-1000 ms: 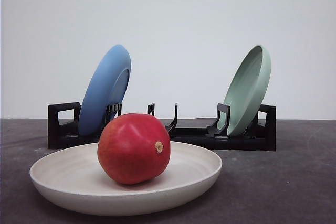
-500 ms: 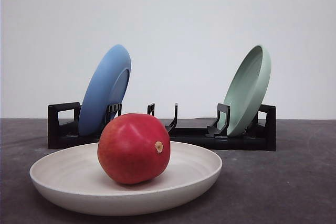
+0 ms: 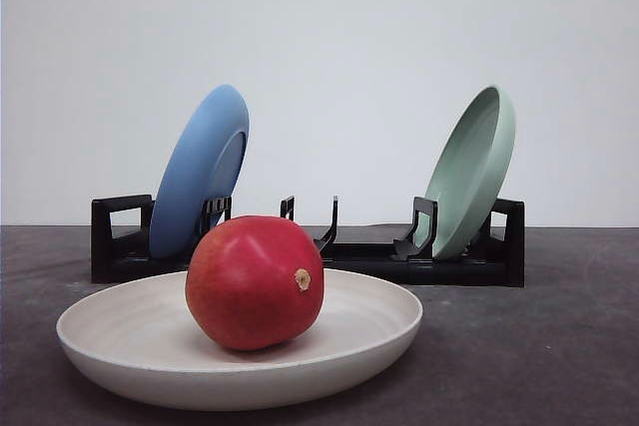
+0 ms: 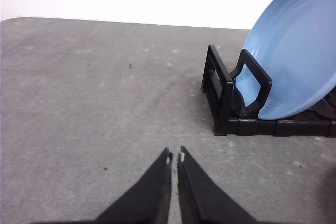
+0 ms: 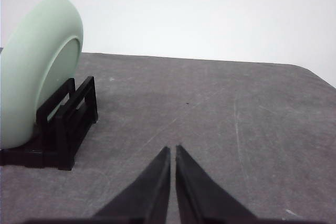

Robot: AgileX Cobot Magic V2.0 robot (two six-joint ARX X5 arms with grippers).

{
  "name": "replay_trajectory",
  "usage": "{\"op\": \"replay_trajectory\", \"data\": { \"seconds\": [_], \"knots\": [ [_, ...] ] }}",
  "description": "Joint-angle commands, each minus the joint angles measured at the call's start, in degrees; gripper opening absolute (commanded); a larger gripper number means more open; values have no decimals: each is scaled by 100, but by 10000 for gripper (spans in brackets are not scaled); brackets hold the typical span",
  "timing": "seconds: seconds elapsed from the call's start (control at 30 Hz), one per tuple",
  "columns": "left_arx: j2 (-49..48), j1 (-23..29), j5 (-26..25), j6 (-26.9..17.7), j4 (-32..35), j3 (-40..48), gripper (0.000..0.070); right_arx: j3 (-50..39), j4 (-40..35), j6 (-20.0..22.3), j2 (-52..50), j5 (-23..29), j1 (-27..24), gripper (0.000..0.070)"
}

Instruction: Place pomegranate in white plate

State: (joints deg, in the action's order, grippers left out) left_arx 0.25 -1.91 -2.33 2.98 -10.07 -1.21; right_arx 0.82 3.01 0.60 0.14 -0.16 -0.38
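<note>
Nothing shifted since a second ago. Left gripper pressed together over bare table, blue plate at two o'clock in black rack. Pomegranate resting in white plate, stem nub toward three o'clock. Pale green plate propped at rack's right end. Right gripper likewise pressed together, holding nothing.
</note>
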Motion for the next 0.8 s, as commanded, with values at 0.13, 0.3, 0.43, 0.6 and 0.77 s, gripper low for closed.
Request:
{"op": "replay_trajectory", "data": {
  "seconds": [0.13, 0.3, 0.43, 0.6, 0.77],
  "knots": [
    [-2, -2, 2, -42, 76, 52, 0, -22, -46, -61, 7, 20, -2, 12],
    [-2, -2, 3, -42, 76, 52, 0, -22, -46, -61, 7, 20, -2, 12],
    [-2, -2, 3, -42, 76, 52, 0, -22, -46, -61, 7, 20, -2, 12],
    [-2, -2, 2, -42, 75, 52, 0, -22, -46, -61, 7, 20, -2, 12],
    [-2, -2, 2, -42, 76, 52, 0, -22, -46, -61, 7, 20, -2, 12]
  ]
}}
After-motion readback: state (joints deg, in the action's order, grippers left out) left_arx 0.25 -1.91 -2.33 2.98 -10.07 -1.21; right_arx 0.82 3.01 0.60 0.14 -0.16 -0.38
